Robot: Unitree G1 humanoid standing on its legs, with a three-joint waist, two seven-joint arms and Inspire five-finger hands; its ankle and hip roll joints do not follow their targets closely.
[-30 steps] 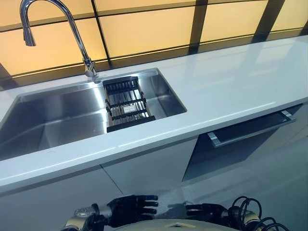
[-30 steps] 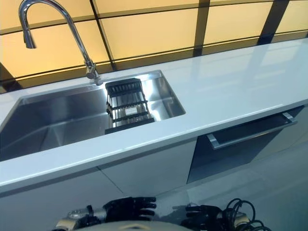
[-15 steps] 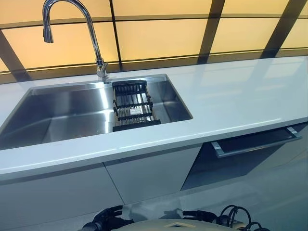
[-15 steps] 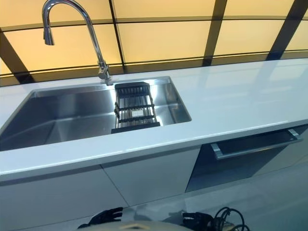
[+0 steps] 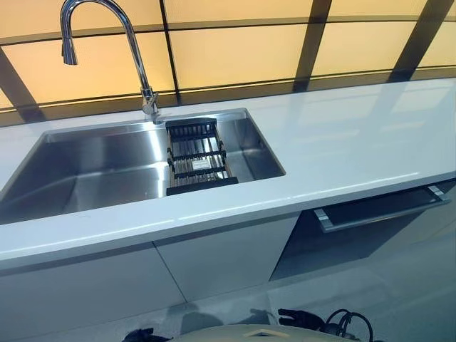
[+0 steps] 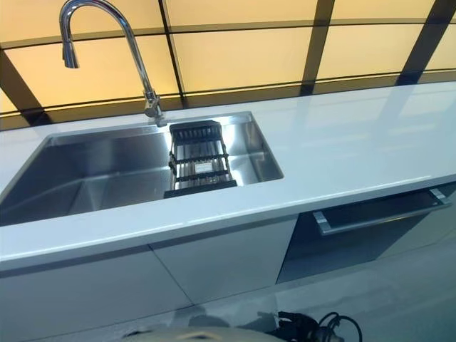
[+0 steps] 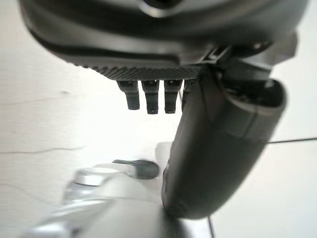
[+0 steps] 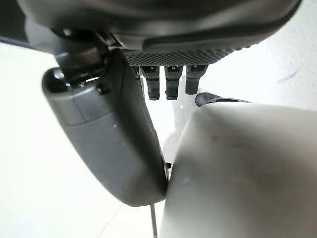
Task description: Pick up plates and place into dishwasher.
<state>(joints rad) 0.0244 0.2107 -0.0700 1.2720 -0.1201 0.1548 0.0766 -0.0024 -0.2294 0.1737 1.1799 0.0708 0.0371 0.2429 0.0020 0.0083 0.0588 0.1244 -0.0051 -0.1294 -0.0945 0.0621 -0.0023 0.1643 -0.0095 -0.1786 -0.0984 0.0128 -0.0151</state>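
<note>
The dishwasher (image 5: 370, 214) is the dark-fronted unit under the white counter at the right, with a silver bar handle (image 5: 381, 211) along its top. My left hand (image 7: 153, 54) hangs low in front of the cabinets; its fingers (image 7: 151, 99) are straight and hold nothing. My right hand (image 8: 168, 44) hangs the same way, its fingers (image 8: 168, 84) straight and empty. Its dark fingertips peek over the bottom edge of the left eye view, as does the right hand (image 5: 299, 317).
A steel sink (image 5: 85, 171) is set in the white counter (image 5: 342, 142), with a black slatted rack (image 5: 196, 155) at its right end and a tall curved faucet (image 5: 135, 57) behind. White cabinet doors (image 5: 214, 256) stand below the sink. Pale floor lies in front.
Both hands have sunk toward the bottom edge and show far less than a second ago. The camera swung early on, shifting the whole counter; it has barely moved since.
</note>
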